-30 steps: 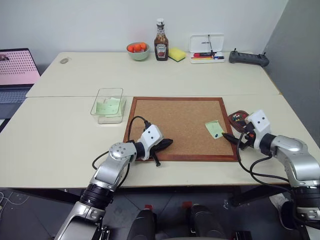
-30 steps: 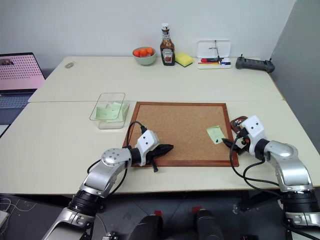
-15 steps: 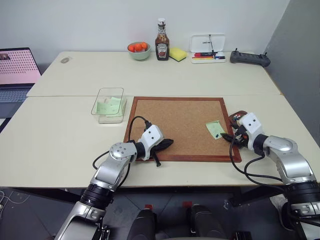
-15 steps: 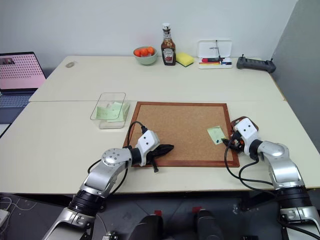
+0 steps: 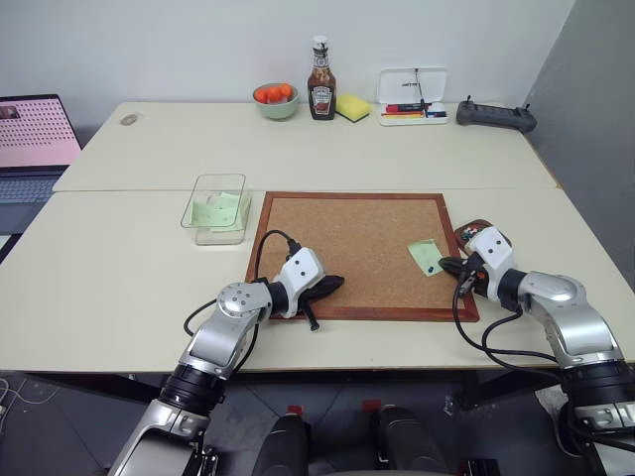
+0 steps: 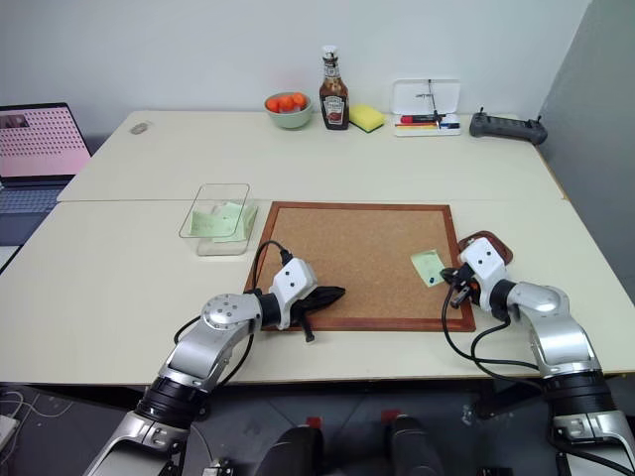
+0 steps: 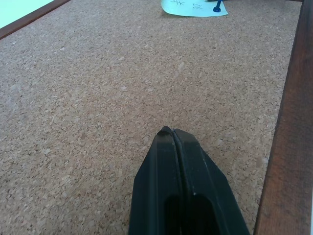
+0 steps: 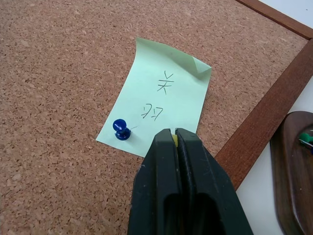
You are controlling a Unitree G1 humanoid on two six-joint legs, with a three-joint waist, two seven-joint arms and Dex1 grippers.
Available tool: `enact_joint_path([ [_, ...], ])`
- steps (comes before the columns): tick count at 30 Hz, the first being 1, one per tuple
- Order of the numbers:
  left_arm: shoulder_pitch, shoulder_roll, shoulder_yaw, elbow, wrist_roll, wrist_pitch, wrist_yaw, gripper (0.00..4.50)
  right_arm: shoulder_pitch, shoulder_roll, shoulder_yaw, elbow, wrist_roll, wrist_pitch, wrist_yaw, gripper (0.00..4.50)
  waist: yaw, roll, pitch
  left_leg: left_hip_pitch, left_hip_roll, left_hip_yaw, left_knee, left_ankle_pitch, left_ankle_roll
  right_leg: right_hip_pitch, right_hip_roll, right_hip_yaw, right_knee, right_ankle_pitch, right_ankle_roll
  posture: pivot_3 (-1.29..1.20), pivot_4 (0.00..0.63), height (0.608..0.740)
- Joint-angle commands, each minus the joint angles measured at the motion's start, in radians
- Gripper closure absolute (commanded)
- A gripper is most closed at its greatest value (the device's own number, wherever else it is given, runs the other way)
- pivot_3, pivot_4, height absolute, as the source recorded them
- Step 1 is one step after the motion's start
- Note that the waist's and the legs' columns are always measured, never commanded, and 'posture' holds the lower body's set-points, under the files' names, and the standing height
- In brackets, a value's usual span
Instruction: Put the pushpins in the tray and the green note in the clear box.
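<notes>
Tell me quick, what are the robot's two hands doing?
Left gripper: shut, holding nothing, over the corkboard.
Right gripper: shut at the green note; whether it holds something cannot be told.

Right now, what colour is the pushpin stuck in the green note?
Blue pushpin, clearest in the right wrist view.

Rough granular cork board (image 8: pixel 58 63) in smooth wood frame (image 8: pixel 266 117); thin matt paper green note (image 8: pixel 161 105); glossy plastic pushpin (image 8: pixel 121 129).

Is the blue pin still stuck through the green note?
Touching: right wrist view shows the blue pin planted in a corner of the green note.
</notes>
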Motion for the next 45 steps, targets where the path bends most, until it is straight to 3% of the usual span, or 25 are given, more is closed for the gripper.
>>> enact_joint_path([
  [1,0.025,0.01,-0.035,0.032,0.027,0.018,-0.016,4.5,0.006,-0.009,-0.052,-0.094,0.052,0.005,0.014,4.5,0.0,0.0,0.0,0.0,0.0,0.0,0.0,0.0,0.0,0.0,0.0,0.0,0.0,0.0,0.0,0.0,0.15,0.74],
  [18,0.032,0.016,-0.048,0.03,0.043,0.023,-0.025,4.5,0.015,-0.011,-0.125,-0.149,0.109,0.01,-0.028,4.5,0.0,0.0,0.0,0.0,0.0,0.0,-0.001,0.0,0.0,0.0,0.0,0.0,-0.001,0.0,0.0,0.0,0.15,0.74],
  [25,0.035,0.014,-0.055,0.034,0.05,0.014,-0.027,4.5,-0.021,-0.092,-0.089,0.028,-0.079,-0.098,-0.136,4.5,0.001,0.0,0.0,0.0,0.0,0.0,-0.001,0.0,0.0,0.0,0.0,0.0,-0.001,0.0,0.0,0.0,0.15,0.74],
  [35,0.035,0.013,-0.056,0.031,0.05,0.012,-0.027,4.5,-0.126,-0.107,-0.005,0.223,-0.263,-0.227,-0.241,4.5,0.0,0.0,0.0,0.0,0.0,0.001,-0.001,0.0,0.0,0.0,0.0,0.0,-0.001,0.0,0.0,0.0,0.15,0.74],
  [45,0.035,0.014,-0.053,0.027,0.047,0.017,-0.025,4.5,-0.179,-0.086,0.003,0.288,-0.29,-0.227,-0.265,2.5,0.0,0.0,0.0,0.0,0.0,0.001,-0.001,0.0,0.0,0.0,0.0,0.0,-0.001,0.0,0.0,0.0,0.15,0.74],
])
